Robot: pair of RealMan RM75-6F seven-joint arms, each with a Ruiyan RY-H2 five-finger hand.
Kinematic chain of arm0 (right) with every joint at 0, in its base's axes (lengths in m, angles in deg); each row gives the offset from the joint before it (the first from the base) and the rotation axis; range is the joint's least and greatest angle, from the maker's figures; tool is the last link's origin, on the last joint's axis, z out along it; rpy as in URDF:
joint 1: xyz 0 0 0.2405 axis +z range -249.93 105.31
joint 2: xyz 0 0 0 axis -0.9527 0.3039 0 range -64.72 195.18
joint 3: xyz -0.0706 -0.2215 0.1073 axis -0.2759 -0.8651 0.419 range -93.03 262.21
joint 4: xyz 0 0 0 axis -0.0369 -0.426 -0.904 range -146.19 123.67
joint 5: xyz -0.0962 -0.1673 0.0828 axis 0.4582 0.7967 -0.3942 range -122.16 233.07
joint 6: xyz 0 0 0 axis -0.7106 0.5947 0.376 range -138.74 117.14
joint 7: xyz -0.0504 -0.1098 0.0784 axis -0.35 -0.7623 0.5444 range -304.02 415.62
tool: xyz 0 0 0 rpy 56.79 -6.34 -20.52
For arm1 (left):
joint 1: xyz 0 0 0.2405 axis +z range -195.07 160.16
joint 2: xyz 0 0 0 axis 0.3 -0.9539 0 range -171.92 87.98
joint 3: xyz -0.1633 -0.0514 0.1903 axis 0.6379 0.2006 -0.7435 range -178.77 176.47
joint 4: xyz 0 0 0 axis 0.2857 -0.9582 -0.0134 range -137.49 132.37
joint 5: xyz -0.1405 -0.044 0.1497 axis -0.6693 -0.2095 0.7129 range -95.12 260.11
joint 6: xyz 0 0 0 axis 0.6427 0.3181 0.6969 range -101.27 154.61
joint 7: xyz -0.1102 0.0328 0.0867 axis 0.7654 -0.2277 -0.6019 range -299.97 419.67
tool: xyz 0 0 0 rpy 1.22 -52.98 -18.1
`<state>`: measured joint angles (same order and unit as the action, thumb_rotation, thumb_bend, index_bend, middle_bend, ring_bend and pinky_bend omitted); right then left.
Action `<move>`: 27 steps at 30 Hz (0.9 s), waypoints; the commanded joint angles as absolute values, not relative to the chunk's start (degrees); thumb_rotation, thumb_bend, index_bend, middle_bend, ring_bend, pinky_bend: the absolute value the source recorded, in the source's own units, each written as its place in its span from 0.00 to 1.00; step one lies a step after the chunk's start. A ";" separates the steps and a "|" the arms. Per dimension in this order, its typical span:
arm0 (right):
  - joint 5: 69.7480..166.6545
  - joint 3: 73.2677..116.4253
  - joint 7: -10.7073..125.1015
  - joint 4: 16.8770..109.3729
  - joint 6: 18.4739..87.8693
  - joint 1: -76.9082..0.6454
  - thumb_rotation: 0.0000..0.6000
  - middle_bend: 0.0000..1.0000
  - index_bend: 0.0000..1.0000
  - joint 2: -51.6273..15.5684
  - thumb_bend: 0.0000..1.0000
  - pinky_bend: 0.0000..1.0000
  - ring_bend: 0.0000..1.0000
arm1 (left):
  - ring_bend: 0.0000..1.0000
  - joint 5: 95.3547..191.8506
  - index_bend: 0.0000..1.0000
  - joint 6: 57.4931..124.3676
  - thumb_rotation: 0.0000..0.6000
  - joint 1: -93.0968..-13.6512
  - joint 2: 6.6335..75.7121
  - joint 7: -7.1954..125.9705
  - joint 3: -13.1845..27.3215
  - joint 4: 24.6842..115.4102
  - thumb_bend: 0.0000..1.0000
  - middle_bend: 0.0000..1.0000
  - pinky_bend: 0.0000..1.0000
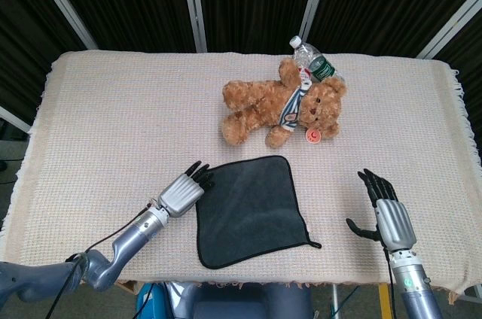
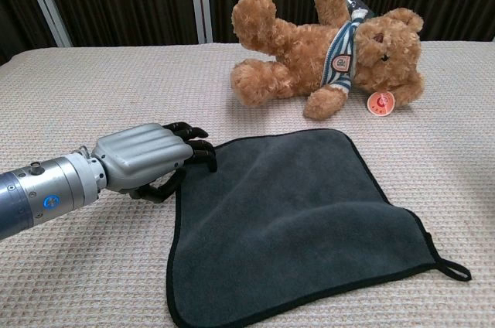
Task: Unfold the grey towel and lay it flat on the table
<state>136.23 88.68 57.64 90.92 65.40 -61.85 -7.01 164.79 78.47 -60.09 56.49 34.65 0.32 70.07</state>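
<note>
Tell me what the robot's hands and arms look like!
Each hand, left hand and right hand, has a ribbed silver back and black fingers. The wrists are shiny grey tubes; the left one has a small blue dot. A thin black cable runs along the left arm.

Behind the grey towel (image 1: 250,210), the teddy bear (image 1: 286,104) and the water bottle (image 1: 312,63) lie across the far middle of the table (image 1: 98,108), blocking a straight reach there. Open cloth lies to the left and right of the towel. The left hand (image 1: 184,191) sits at the towel's left edge, while the right hand (image 1: 388,214) stands well apart on the right.
</note>
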 commanded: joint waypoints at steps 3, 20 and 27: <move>136.47 88.56 58.01 90.93 65.57 -62.00 1.00 0.00 0.00 -6.84 0.26 0.00 0.00 | 0.00 164.39 0.23 78.44 1.00 -59.73 55.61 33.62 -0.18 69.88 0.85 0.14 0.00; 137.07 88.18 57.44 91.70 65.81 -62.14 1.00 0.00 0.00 -6.97 0.26 0.00 0.00 | 0.00 163.83 0.23 79.05 1.00 -58.55 51.96 33.70 -0.97 70.07 0.86 0.14 0.00; 137.06 88.13 57.29 91.83 65.75 -62.15 1.00 0.00 0.00 -6.98 0.26 0.00 0.00 | 0.00 163.50 0.23 79.05 1.00 -58.59 51.04 33.60 -0.65 70.30 0.86 0.14 0.00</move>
